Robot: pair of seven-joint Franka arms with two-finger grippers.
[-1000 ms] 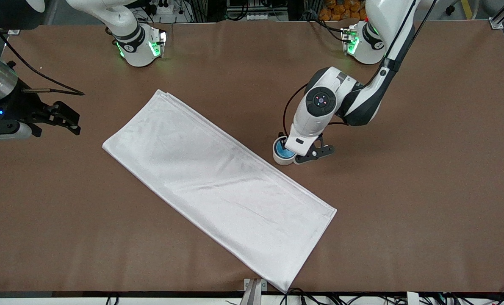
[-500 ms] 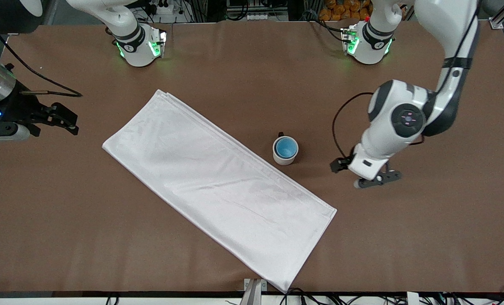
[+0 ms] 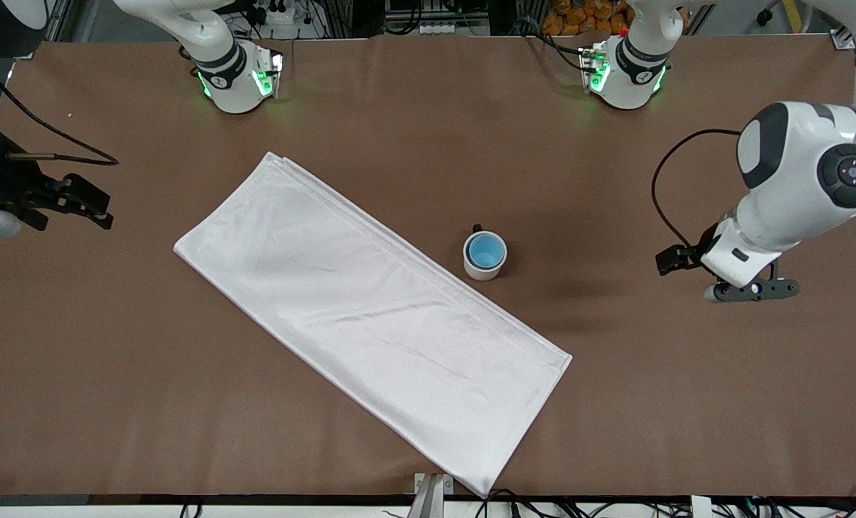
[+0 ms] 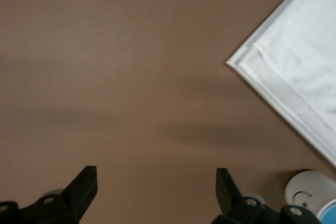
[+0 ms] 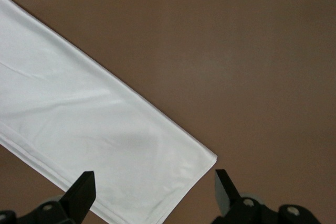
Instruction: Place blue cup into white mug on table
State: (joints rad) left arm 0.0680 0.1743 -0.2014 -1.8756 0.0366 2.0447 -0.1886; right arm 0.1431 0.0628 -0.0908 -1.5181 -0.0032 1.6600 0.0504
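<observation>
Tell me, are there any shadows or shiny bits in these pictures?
Front view: a soft dark shadow lies on the table beside the white mug, and the white cloth has a faint sheen. Left wrist view: blurry shadow bands cross the table. Right wrist view: even light, no glare.

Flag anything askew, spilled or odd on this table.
Nothing stands out. The bright blue plastic cup sits upright inside the off-white mug beside the flat folded white cloth; both hands are away from them.

table [image 3: 687, 403]: plain matte brown | white mug [image 3: 484, 265] sits upright on it, just beside the long edge of a big folded white cloth [image 3: 370, 316]; cloth lies flat, diagonal
</observation>
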